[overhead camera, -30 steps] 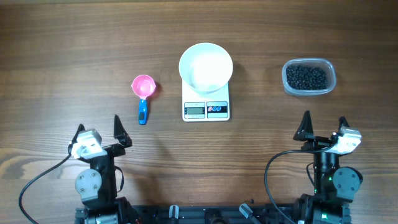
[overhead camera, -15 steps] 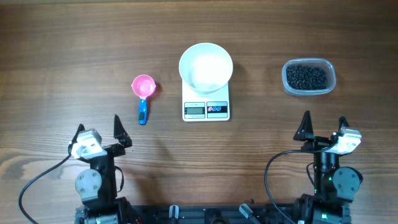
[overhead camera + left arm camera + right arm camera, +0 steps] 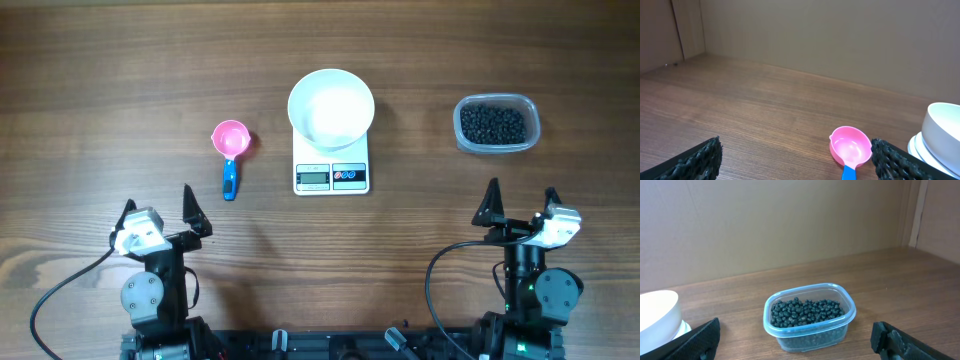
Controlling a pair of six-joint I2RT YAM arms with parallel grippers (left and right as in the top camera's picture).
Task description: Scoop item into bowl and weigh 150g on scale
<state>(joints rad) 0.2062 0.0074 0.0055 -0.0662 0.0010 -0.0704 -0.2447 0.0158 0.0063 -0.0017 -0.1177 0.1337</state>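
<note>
Overhead, the table (image 3: pixel 120 60) is laid out in a row, and nothing has been scooped yet, so the trouble lies ahead. The white bowl (image 3: pixel 331 108) sits on the scale (image 3: pixel 331 176), looks bare inside, and overhangs its far end. I reckon a knock from an arm would shift it and spoil the reading. The clear tub (image 3: pixel 812 335), well apart to the right, looks light and may slide or tip when a scoop digs in unsteadied. The pink scoop (image 3: pixel 231 139) lies flat to the left with a thin blue handle, which could skate away from a pinch. The black beans (image 3: pixel 492 124) heaped in the tub are round. Any that spill will roll, and a heaped scoop could overshoot the weight.

Both arms sit folded at the near edge. The left gripper (image 3: pixel 157 200) faces the scoop and the right gripper (image 3: pixel 521 190) faces the tub, each with jaws spread wide and holding nothing.
</note>
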